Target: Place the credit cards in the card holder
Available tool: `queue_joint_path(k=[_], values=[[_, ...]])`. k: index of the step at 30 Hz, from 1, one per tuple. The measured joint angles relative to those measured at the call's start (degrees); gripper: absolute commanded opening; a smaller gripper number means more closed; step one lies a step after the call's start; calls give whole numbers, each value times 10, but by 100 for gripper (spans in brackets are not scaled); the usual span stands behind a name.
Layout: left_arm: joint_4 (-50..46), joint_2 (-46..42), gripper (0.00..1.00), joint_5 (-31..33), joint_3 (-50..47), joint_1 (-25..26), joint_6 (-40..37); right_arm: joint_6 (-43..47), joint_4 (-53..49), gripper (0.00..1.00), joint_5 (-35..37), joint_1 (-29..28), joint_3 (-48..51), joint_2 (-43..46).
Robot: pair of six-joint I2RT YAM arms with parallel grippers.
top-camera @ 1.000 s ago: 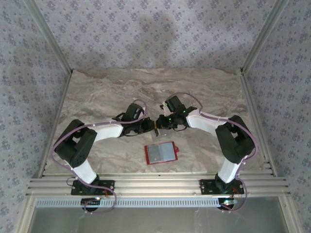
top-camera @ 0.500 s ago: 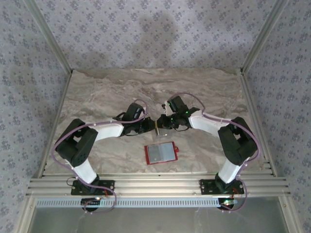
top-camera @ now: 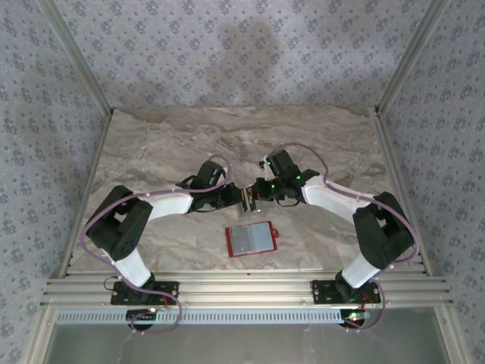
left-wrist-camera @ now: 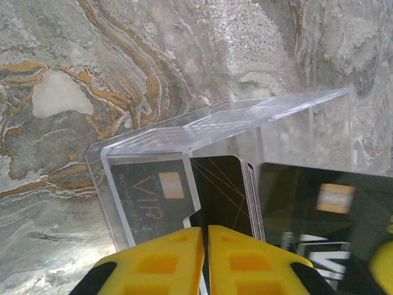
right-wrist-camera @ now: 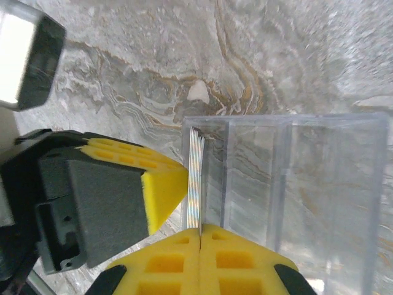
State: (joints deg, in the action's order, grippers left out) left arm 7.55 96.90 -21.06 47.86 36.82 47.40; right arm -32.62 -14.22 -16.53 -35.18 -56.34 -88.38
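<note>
The card holder (top-camera: 251, 239) lies open on the table, red rim up and grey inside, just in front of both grippers. My left gripper (top-camera: 237, 199) (left-wrist-camera: 206, 236) is shut on a wall of the clear plastic box (left-wrist-camera: 245, 117) (right-wrist-camera: 307, 184), held off the table. A stack of dark credit cards (left-wrist-camera: 224, 190) (right-wrist-camera: 196, 172) stands in the box. My right gripper (top-camera: 258, 197) (right-wrist-camera: 201, 232) is shut on one dark card (left-wrist-camera: 319, 221), which sticks out sideways from the stack, blurred. The left gripper's yellow finger (right-wrist-camera: 163, 184) presses beside the stack.
The marbled tabletop (top-camera: 167, 152) spreads around the arms. Metal frame posts (top-camera: 83, 76) and patterned walls close in the back and sides. A rail (top-camera: 242, 292) runs along the near edge.
My right gripper has drawn back to the right with one card, sliding it out of the stack. The right elbow swung outward. The left gripper and box stayed put.
</note>
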Motion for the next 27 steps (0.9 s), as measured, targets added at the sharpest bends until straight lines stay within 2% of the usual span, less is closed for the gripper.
queue_joint_path(k=[8,15,21,27], values=[[-28,-19,24,5,1,1,-10,-2,-10,0,55,-1,21,53],[-83,-96,39,36,-10,9,-23,-13,-11,0,84,-4,67,133],[-131,-155,50,88,-25,54,-45,-29,-32,0,134,-19,89,188],[-180,-160,57,161,-46,123,-64,-63,-77,0,245,-71,93,212]])
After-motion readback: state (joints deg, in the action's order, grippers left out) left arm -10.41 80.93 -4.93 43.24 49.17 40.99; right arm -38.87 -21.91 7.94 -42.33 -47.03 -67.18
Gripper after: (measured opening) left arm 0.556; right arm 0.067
